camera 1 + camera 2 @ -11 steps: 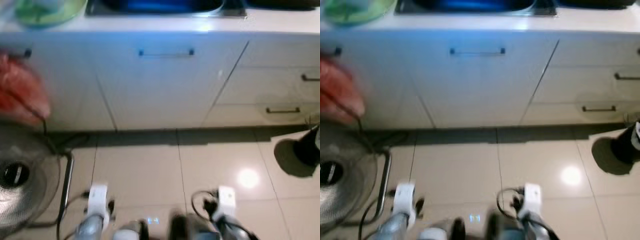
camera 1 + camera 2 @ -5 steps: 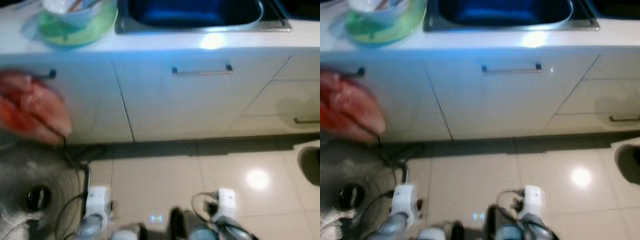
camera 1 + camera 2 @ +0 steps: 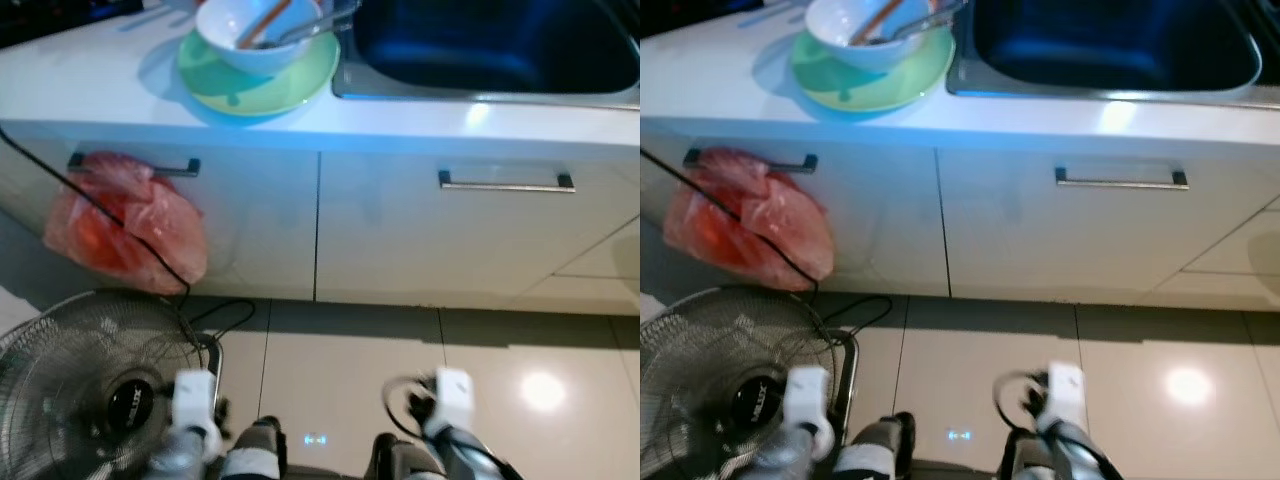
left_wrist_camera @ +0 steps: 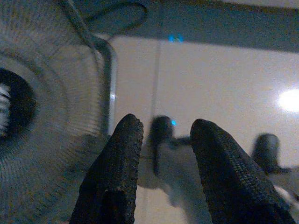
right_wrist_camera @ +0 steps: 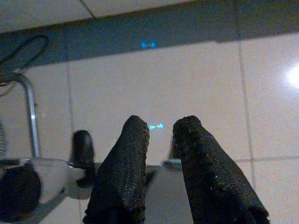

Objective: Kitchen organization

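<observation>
— Where are the dishes?
— The white bowl (image 3: 262, 32) sits on the green plate (image 3: 258, 72) at the countertop (image 3: 90, 95) front edge, beside the sink (image 3: 490, 50).
— And the grippers?
— Left gripper (image 4: 161, 140) and right gripper (image 5: 161, 140) hang low, fingers apart, empty, probably because the robot is only approaching.

home kitchen. white desk (image 3: 90, 95) with inset steel sink (image 3: 490, 50), white bowl (image 3: 262, 35) holding utensils on green plate (image 3: 262, 82). white cabinet doors (image 3: 450, 240) with bar handles below, red plastic bag (image 3: 125, 225) hung from one handle. glossy beige floor tiles (image 3: 330, 380), floor fan (image 3: 95, 385) beside cabinets.
</observation>
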`<state>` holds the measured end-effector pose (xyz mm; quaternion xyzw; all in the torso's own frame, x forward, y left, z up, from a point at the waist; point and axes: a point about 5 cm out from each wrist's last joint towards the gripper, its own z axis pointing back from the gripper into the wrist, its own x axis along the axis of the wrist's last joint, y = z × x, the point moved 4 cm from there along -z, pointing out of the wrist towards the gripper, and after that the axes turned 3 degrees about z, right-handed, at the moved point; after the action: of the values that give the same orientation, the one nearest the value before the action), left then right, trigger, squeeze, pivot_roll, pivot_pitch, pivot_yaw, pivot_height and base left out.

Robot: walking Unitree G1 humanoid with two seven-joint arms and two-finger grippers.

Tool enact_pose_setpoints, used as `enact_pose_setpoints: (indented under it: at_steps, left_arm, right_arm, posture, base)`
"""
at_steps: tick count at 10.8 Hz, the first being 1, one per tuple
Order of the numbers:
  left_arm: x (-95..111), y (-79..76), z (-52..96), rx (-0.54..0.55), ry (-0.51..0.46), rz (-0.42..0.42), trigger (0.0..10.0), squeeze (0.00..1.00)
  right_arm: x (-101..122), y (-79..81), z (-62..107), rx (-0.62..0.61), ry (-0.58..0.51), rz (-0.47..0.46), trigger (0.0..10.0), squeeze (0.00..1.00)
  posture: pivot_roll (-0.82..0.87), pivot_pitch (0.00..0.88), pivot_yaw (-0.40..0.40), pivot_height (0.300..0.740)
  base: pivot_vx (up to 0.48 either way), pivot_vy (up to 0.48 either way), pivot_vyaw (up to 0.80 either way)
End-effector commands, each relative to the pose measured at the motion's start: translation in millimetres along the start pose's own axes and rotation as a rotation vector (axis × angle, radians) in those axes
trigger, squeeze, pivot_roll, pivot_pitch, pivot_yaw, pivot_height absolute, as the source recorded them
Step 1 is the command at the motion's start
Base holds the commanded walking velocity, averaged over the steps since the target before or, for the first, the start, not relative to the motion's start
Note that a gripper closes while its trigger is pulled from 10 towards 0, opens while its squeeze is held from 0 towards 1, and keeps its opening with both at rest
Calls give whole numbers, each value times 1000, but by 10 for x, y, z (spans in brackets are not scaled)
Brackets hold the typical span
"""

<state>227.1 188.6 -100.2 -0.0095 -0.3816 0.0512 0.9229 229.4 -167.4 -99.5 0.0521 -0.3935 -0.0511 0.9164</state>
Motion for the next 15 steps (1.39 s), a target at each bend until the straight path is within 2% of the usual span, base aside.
enact_pose_setpoints:
  at_steps: [1,7,13,15]
  left_arm:
    - [-139,29,34,3,47,-5,10000,0]
    - [-155,33,35,11,58,-28,10000,0]
    - [-101,-14,20,4,33,-27,10000,0]
    - [-84,-25,19,2,21,-12,10000,0]
  right_arm:
    - [-128,-10,33,-4,39,-14,10000,0]
    - [-140,-19,36,-8,45,-11,10000,0]
    - [-150,-16,35,-9,54,-10,10000,0]
    - [-156,-21,38,-10,55,-11,10000,0]
  posture:
    - [48,245,-7,740]
    - [51,244,-7,740]
    - [54,245,-9,740]
    - [54,248,-9,740]
  base:
    - [0,0,0]
    - [0,0,0]
    - [271,0,0]
    - [0,0,0]
